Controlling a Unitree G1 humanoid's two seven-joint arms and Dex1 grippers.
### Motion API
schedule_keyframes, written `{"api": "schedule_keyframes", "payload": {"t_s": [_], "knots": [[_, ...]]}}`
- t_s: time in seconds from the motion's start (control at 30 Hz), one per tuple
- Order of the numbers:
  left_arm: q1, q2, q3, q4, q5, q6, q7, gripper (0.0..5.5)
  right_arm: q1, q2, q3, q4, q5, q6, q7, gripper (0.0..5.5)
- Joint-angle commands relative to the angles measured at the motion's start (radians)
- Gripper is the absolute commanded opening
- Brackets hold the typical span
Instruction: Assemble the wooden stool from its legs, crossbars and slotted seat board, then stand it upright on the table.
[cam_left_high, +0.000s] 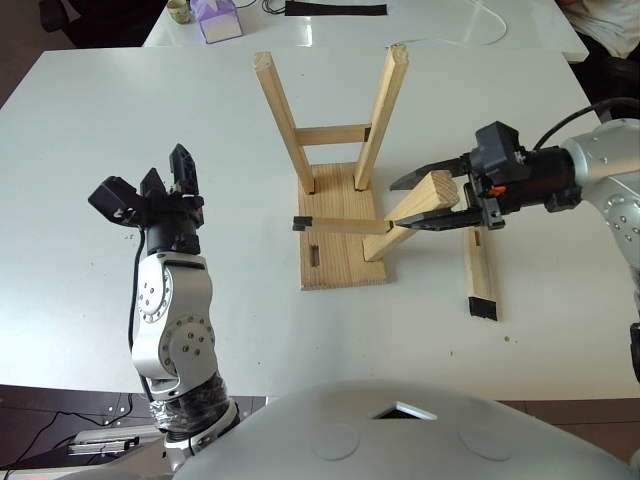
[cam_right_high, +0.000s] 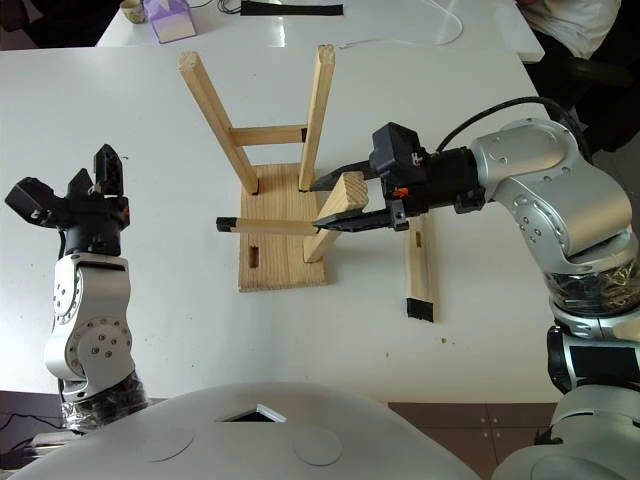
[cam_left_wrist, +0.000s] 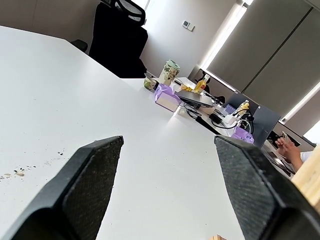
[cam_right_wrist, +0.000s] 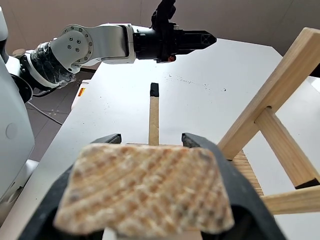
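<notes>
White office table (cam_left_high: 100, 120) beneath me: my right gripper (cam_left_high: 412, 203) is clenched on a third leg (cam_left_high: 383, 241), tilted, foot at the flat seat board (cam_left_high: 345, 266) and a crossbar (cam_left_high: 340, 225) jutting from it, while my left gripper (cam_left_high: 150, 188) stands released, well apart. Two legs (cam_left_high: 283, 115) joined by a bar (cam_left_high: 330, 134) stand in the board's far slots; I judge about half remains, a fourth leg (cam_left_high: 478, 275) lying beside the board. Whether the held leg's foot is in its slot I cannot tell, and my arm covers the fourth leg's far end.
</notes>
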Motion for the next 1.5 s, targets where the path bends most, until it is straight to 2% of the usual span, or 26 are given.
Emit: {"api": "schedule_keyframes", "payload": {"t_s": [0.03,0.17,0.27,0.43,0.53,0.67,0.77,0.8,0.87,0.97,1.03,1.13,1.27,1.37,1.5], "knots": [[-0.031,0.007,0.005,0.053,0.022,-0.025,-0.013,3.39,0.013,0.079,0.0,0.062,0.026,0.078,-0.062,2.44],[-0.085,0.048,0.043,0.127,0.012,-0.037,-0.045,3.39,-0.015,0.138,-0.142,0.054,0.152,0.143,-0.155,3.16],[-0.125,0.085,0.082,0.174,-0.015,-0.027,-0.065,3.39,-0.009,0.118,-0.191,0.058,0.148,0.172,-0.206,3.38],[-0.155,0.156,0.11,0.191,-0.049,0.017,-0.103,3.39,0.169,0.014,-0.255,-0.013,0.12,0.159,-0.149,3.38],[-0.169,0.213,0.137,0.198,-0.075,0.06,-0.124,3.39,0.302,0.014,-0.317,-0.099,0.14,0.155,-0.179,3.38],[-0.189,0.269,0.17,0.18,-0.125,0.11,-0.129,3.39,0.311,0.073,-0.456,-0.156,0.312,0.209,-0.313,3.38],[-0.199,0.247,0.187,0.117,-0.189,0.134,-0.076,3.39,0.305,0.032,-0.543,-0.119,0.383,0.261,-0.366,3.38],[-0.195,0.232,0.184,0.082,-0.201,0.134,-0.051,3.39,0.319,-0.004,-0.52,-0.102,0.327,0.25,-0.349,3.38],[-0.162,0.181,0.183,0.009,-0.195,0.119,0.024,3.39,0.328,-0.055,-0.381,-0.049,0.157,0.19,-0.318,3.38],[-0.092,0.111,0.19,-0.096,-0.143,0.076,0.107,3.39,0.286,-0.07,-0.147,0.039,-0.043,0.105,-0.29,3.38],[-0.067,0.057,0.197,-0.142,-0.12,0.042,0.158,3.39,0.25,-0.035,-0.08,0.077,-0.1,0.11,-0.361,3.38],[-0.012,-0.022,0.206,-0.205,-0.119,-0.007,0.209,3.39,0.203,0.016,-0.053,0.106,-0.142,0.123,-0.486,3.38],[0.032,-0.084,0.169,-0.232,-0.061,-0.057,0.232,3.39,0.202,0.048,-0.028,0.106,-0.152,0.096,-0.533,3.38],[0.016,-0.084,0.166,-0.211,-0.061,-0.087,0.229,3.39,0.151,0.107,-0.112,0.089,0.015,0.155,-0.503,3.38],[-0.011,-0.046,0.173,-0.177,-0.08,-0.104,0.22,3.39,0.073,0.129,-0.246,0.071,0.244,0.267,-0.411,3.38]]}}
